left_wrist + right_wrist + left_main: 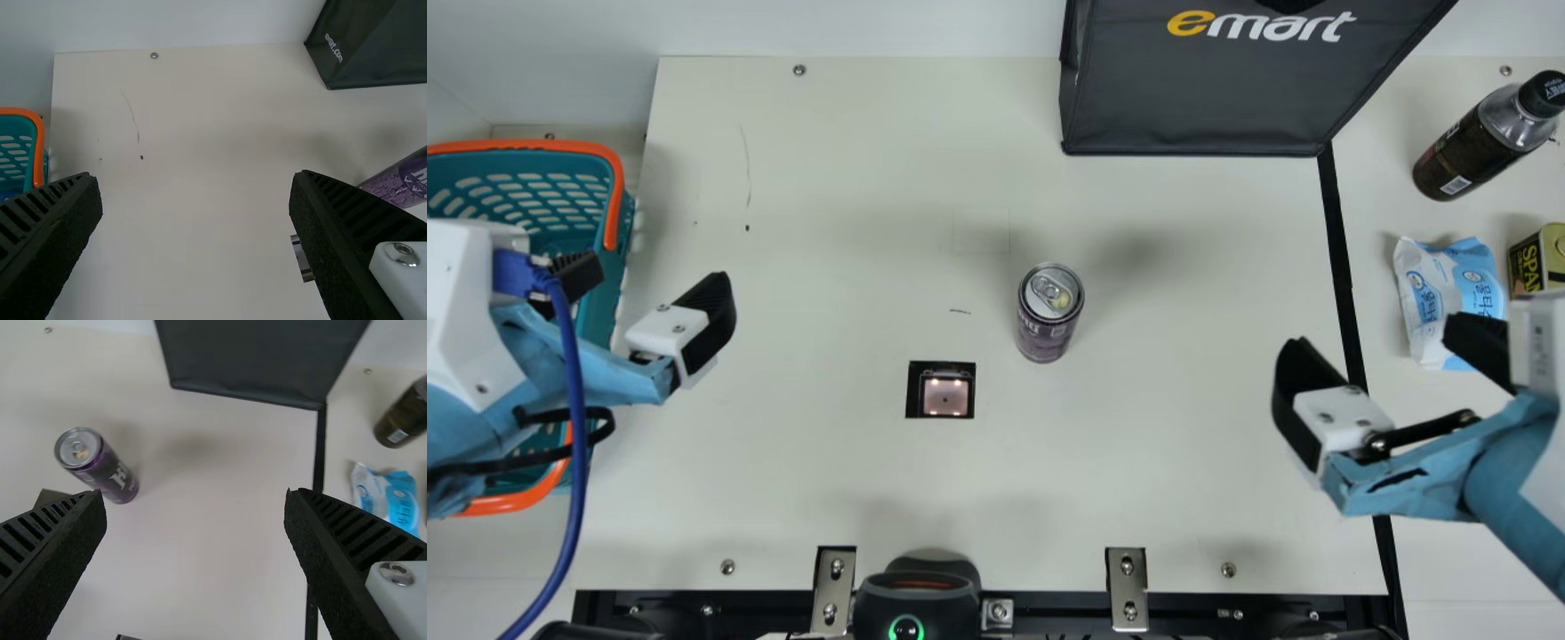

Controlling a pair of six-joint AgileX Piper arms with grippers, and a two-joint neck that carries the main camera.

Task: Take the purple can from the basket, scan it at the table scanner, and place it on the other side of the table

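Work surface: broad, flat, cream-coloured desk (827, 489). Left hand (195, 179), black ribbed fingers: spread, nothing gripped. Right hand (195, 495), same pattern: spread, nothing gripped. Item: slim, cylindrical purple metal can (1049, 313), upright on the desk near its middle, beside the small black-framed square scanner window (945, 396) and touching neither hand.

Handling. Treat the can as moderately heavy if full, light if drained; fill level cannot be told. Expect a smooth, somewhat slippery wall, stiff under even pressure but liable to dent if over-squeezed. Close the fingers squarely on opposite sides of the wall at mid-height, level with each other. Keep the can vertical during the lift, as the narrow base may tip if nudged. Do not grip by the rim or tab. Leave the printed code, wherever located, uncovered for scanning.

Appearance, in descending order of size. Body (117, 483): dark purple, with a paler mottled purple zone and large whitish lettering. Lid (67, 453): round, silver, raised rim. Pull tab (1052, 288): silver, lying flat, with a small yellowish patch alongside.
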